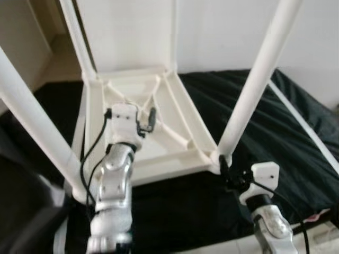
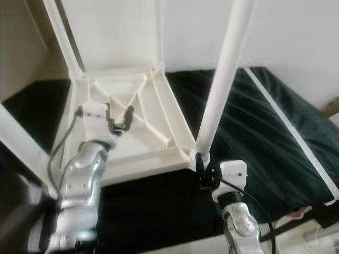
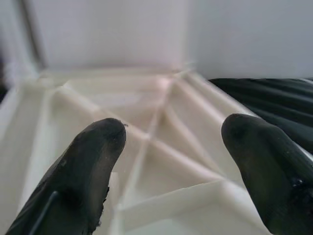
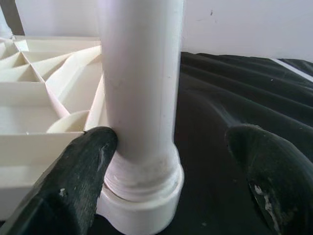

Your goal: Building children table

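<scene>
A white plastic children's table lies upside down on black cloth, and the ribbed underside of its top (image 1: 169,114) faces up. Four white legs stand up from its corners. My left gripper (image 1: 130,112) hovers open over the ribs near the middle, with nothing between its fingers (image 3: 93,161). My right gripper (image 4: 171,147) is open at the foot of the near right leg (image 1: 254,84). One finger (image 4: 90,156) touches the leg just above its socket (image 4: 142,196). The other finger stands well apart from it.
The black cloth (image 1: 275,137) spreads to the right and front of the table. A thin white strip (image 1: 302,121) runs across it at the right. The near left leg (image 1: 32,121) slants close by my left arm. A white wall (image 1: 222,32) stands behind.
</scene>
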You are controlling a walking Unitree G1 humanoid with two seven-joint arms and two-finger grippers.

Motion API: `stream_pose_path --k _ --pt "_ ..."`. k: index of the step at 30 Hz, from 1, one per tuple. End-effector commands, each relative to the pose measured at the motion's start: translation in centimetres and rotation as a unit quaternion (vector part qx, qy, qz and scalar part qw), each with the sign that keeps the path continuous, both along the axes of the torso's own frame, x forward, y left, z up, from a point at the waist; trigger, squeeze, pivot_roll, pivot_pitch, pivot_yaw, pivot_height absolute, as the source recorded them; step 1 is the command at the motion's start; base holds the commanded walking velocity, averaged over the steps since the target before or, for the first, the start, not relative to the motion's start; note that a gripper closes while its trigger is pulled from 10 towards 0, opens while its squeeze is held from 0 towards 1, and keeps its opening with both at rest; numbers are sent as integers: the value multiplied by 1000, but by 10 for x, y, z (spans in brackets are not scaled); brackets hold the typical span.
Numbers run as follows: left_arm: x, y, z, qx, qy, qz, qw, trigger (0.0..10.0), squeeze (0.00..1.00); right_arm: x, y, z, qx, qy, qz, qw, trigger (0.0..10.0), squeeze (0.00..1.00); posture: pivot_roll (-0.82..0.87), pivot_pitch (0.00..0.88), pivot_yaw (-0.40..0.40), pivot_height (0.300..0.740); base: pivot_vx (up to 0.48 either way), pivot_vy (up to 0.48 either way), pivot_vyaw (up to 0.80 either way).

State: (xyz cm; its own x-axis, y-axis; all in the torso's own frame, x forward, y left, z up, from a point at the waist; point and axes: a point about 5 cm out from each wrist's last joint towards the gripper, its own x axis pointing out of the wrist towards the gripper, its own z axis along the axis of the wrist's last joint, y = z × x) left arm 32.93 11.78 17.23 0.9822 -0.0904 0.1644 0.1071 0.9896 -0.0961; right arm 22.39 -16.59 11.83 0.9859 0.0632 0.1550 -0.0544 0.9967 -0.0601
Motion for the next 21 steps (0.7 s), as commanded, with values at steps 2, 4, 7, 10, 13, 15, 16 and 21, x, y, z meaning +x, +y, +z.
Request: stream_pose_path --k 2,4,7,10,13,15,16,21 --pt "-4 -37 -5 -94 22 -6 995 10000 0 1 -1 -1 -2 1 -8 1000 10000 0 -68 14 2 740 0 0 0" --pt "-3 -39 -5 -99 29 -9 995 10000 0 2 -1 -1 -2 -1 -10 1000 10000 0 -68 14 2 740 0 0 0" --pt "-7 -44 -5 -94 24 -45 994 10000 0 1 -2 -1 -2 -2 -15 1000 10000 0 -76 10 7 740 0 0 0" --pt "-13 -45 -6 -72 13 -77 994 10000 0 -1 -4 -1 -3 -1 -18 1000 10000 0 -78 11 10 740 0 0 0" --pt "-25 -40 -13 -31 -11 -129 991 10000 0 -2 -6 -3 -5 0 -21 1000 10000 0 -70 10 9 740 0 0 0" --pt "-32 -34 -17 -10 -28 -146 989 10000 0 -1 -6 -3 -5 0 -20 1000 10000 0 -70 10 9 740 0 0 0" --pt "-36 -32 -19 3 -39 -145 989 10000 0 0 -5 -3 -5 0 -20 1000 10000 0 -70 10 9 740 0 0 0" --pt "-50 -24 -38 49 -56 -151 986 10000 0 5 -4 -2 -4 -3 -17 1000 10000 0 -48 2 0 740 0 0 0"
